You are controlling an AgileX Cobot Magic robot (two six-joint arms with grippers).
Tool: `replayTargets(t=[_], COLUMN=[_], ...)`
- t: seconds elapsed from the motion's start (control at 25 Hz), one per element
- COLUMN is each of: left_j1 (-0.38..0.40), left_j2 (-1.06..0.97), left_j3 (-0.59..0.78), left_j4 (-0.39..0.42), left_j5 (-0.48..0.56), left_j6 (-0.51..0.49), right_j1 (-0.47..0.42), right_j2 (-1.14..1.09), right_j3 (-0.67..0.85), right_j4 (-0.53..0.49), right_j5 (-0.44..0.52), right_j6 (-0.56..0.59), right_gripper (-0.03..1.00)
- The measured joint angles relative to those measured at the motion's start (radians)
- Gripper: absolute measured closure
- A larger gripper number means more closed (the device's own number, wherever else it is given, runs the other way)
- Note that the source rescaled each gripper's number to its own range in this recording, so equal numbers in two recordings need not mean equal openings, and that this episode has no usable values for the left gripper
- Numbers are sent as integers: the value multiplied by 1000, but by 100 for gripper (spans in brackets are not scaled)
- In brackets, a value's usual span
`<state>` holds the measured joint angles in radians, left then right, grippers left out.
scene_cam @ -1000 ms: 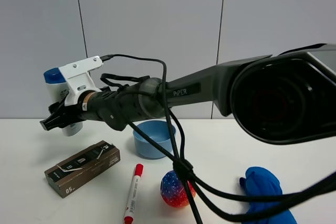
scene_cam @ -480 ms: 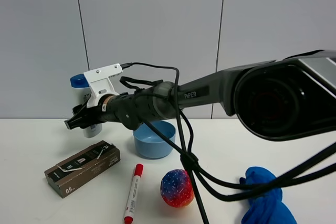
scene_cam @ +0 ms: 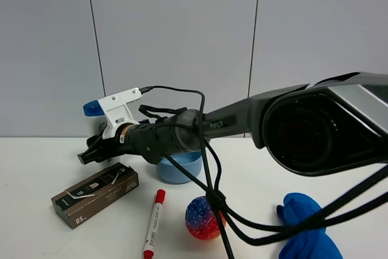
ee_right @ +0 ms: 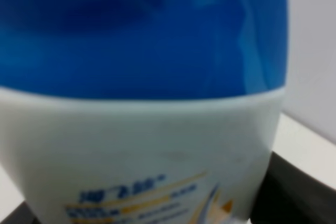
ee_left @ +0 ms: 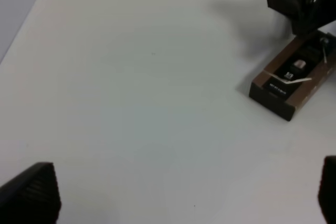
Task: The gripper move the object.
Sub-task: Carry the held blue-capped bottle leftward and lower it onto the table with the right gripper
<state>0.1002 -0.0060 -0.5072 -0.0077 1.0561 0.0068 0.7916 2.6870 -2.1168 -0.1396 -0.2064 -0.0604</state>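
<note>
Just before the grey wall [scene_cam: 182, 28], claw [scene_cam: 88, 154] grips bottle [scene_cam: 92, 108] over white table [scene_cam: 36, 168].

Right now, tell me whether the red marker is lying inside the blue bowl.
No, the red marker lies on the table in front of the blue bowl.

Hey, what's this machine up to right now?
One arm reaches across the white table, its right end effector shut on an upright white shampoo bottle with a blue cap, near a brown box. Whether the bottle touches the table is unclear. The left end effector is open, holding nothing. A blue bowl, red marker, ball and glove lie nearby.
</note>
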Motion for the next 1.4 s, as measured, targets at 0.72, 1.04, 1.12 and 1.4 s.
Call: replayTargets(t=[0.72, 1.04, 1.12, 1.4], left_j1=[0, 0, 0, 0], left_j2=[0, 0, 0, 0], left_j3=[0, 0, 0, 0], left_j4=[0, 0, 0, 0], left_j5=[0, 0, 0, 0], left_j6=[0, 0, 0, 0], right_j1=[0, 0, 0, 0], right_j2=[0, -1, -11, -64], right_j3=[-10, -10, -10, -10], right_j4=[10, 11, 11, 11], right_j5=[-94, -89, -67, -4], right_j6=[20, 24, 24, 47], right_gripper=[74, 74, 74, 72])
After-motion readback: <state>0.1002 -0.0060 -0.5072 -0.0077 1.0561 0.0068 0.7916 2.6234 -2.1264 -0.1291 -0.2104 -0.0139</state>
